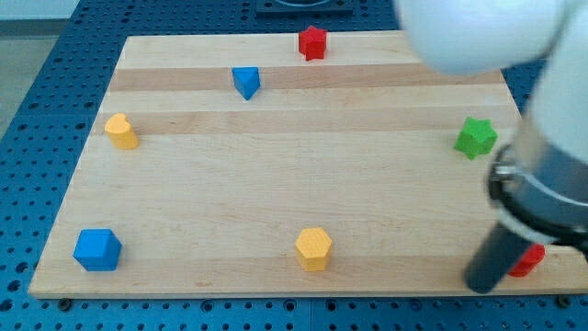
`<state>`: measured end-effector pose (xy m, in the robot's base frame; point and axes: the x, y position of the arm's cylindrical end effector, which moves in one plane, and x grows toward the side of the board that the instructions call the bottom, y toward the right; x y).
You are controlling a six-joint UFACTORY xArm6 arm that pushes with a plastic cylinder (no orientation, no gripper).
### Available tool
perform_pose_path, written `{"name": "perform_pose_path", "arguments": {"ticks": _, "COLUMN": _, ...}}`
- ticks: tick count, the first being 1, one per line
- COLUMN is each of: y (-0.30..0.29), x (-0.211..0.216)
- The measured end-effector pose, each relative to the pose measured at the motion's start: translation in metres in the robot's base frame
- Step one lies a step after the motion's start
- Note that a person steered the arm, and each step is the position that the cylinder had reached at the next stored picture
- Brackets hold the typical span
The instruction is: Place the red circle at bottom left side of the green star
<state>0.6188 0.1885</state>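
The green star (pixel 475 137) sits near the board's right edge, about mid-height. A red block (pixel 529 260), the red circle mostly hidden by my rod, lies at the bottom right corner of the board. My tip (pixel 480 283) rests on the board just to the view's left of that red block, touching or nearly touching it. The arm's white and dark body fills the view's right side above it.
A red star (pixel 312 42) is at the top centre. A blue triangle-like block (pixel 246 82) is at the upper left. A yellow heart (pixel 120 131) is at the left. A blue cube (pixel 97 249) is at the bottom left. A yellow hexagon (pixel 313 248) is at the bottom centre. The wooden board's (pixel 276 184) bottom edge runs close to my tip.
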Motion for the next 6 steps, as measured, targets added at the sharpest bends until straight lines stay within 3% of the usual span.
{"name": "perform_pose_path", "arguments": {"ticks": 2, "y": -0.02, "x": -0.002}}
{"name": "perform_pose_path", "arguments": {"ticks": 3, "y": -0.031, "x": -0.049}}
{"name": "perform_pose_path", "arguments": {"ticks": 4, "y": 0.006, "x": -0.111}}
{"name": "perform_pose_path", "arguments": {"ticks": 5, "y": 0.105, "x": -0.098}}
{"name": "perform_pose_path", "arguments": {"ticks": 6, "y": 0.121, "x": -0.009}}
